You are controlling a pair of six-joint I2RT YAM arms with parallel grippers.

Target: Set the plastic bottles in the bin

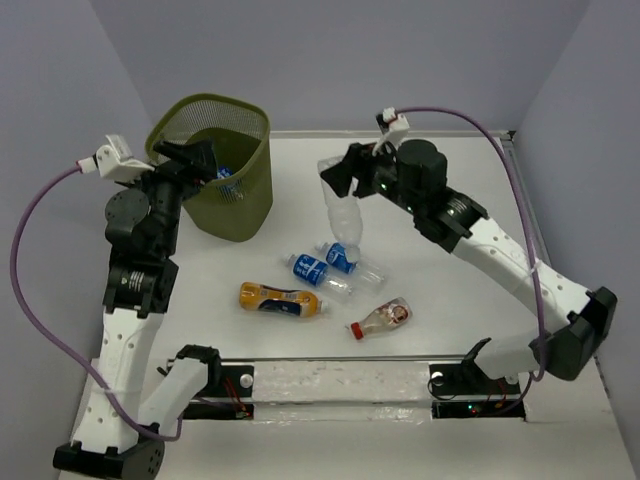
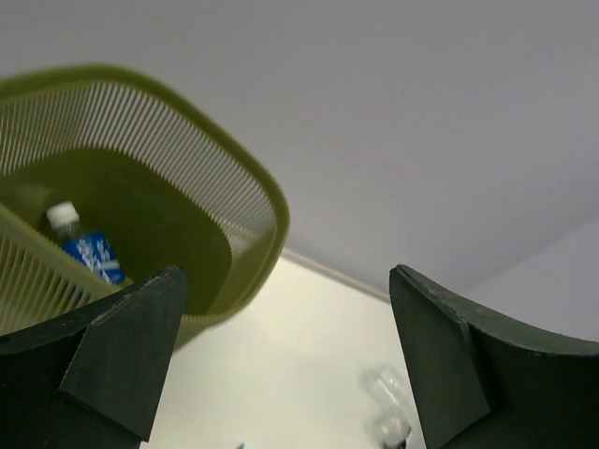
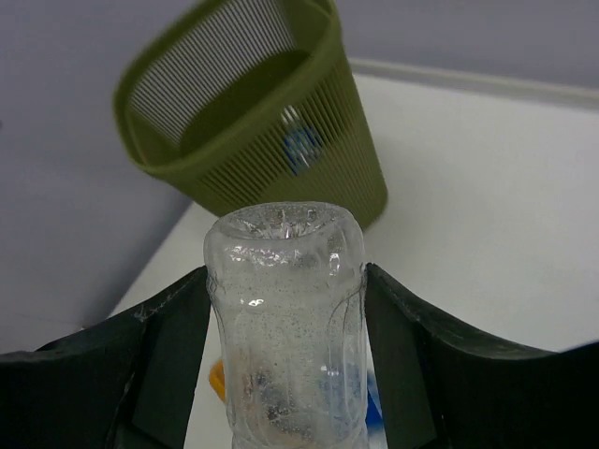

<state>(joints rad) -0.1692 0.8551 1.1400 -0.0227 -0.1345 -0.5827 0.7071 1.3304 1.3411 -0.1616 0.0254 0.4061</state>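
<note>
Two grippers show, and only one carries anything. The right gripper (image 1: 338, 180) is pinched on a clear bottle (image 1: 345, 215). In the right wrist view its fingers (image 3: 168, 346) press the bottle's flanks from both sides, close to its rounded, dimpled end.

That end sticks out just past the fingertips and points toward the bin (image 1: 250, 200), which stands well apart from this hand, out ahead of it and to its left. From the grip, the bottle's long axis runs steeply down toward the table (image 1: 450, 170), upper end nearer the bin. We cannot tell whether its lower end touches anything.

Under and just beyond that lower end lie two blue-labelled bottles (image 1: 308, 268), both flat on the table and side by side. An orange bottle (image 1: 280, 299) and a small red-capped bottle (image 1: 380, 317) also lie flat, farther back toward the arm bases. The orange one lies nearly crosswise, and the red cap of the small one points toward the bases.

The left gripper (image 2: 281, 365) hangs at the bin's near rim with its fingers (image 2: 122, 355) spread wide and nothing between them. From this hand the bin's mouth opens just ahead. Inside the bin, a white-capped bottle (image 2: 86, 248) with a blue label leans against the near mesh wall, cap uppermost.
</note>
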